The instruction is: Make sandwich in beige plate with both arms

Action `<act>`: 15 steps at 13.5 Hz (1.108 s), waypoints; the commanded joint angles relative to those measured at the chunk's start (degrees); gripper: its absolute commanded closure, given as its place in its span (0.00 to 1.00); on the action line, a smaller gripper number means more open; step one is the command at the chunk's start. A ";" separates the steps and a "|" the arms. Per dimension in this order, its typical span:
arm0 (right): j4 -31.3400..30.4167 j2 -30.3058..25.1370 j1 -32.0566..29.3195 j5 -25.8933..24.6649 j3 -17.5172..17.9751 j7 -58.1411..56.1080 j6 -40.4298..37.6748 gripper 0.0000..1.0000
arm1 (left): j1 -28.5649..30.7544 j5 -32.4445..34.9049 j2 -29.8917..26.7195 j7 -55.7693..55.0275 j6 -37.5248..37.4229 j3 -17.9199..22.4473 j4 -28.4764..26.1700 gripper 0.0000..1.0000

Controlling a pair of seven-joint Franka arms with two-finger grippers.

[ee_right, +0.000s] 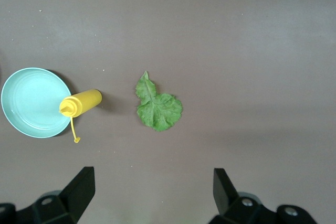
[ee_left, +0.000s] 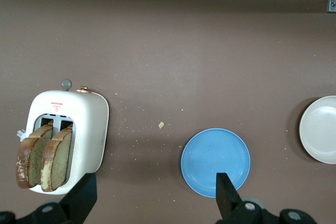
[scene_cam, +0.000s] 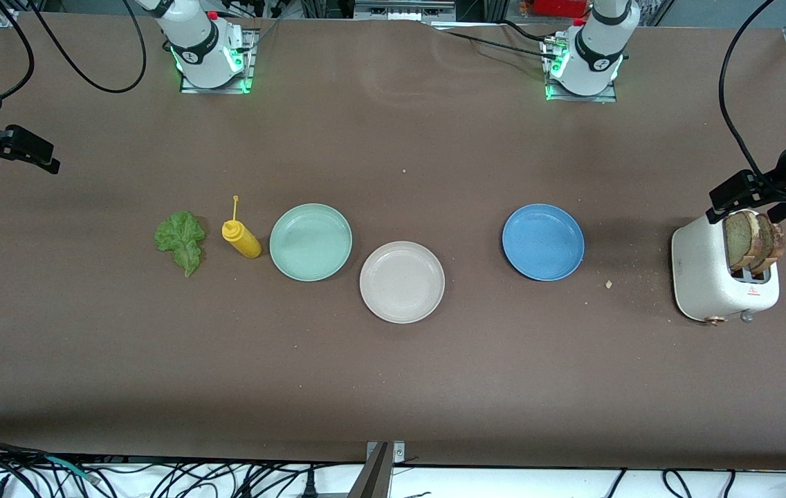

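Evidently nothing is assembled yet: with the beige plate [scene_cam: 402, 281] bare, the left gripper [ee_left: 152, 195], jaws apart over the toaster [scene_cam: 721, 277], should take a bread slice [scene_cam: 739, 239], while the right gripper [ee_right: 152, 190], jaws apart, waits above the lettuce [scene_cam: 180, 240]

Beige plate [scene_cam: 402, 282] bare; bread slices [scene_cam: 753, 240] in toaster [scene_cam: 711, 280].

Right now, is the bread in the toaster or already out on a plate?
In the toaster: two bread slices stand in the slots of the toaster; the beige plate is bare.
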 commanded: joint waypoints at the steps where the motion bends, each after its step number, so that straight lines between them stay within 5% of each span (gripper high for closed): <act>1: 0.53 0.10 0.05 0.56 0.06 0.98 -0.06 0.00 | -0.03 1.01 -0.16 1.12 -0.50 -0.17 0.06 0.00; 15: 0.61 0.10 0.05 0.39 -0.11 0.90 -0.50 0.00 | -0.03 0.40 -0.25 0.59 -0.50 -0.17 0.59 0.00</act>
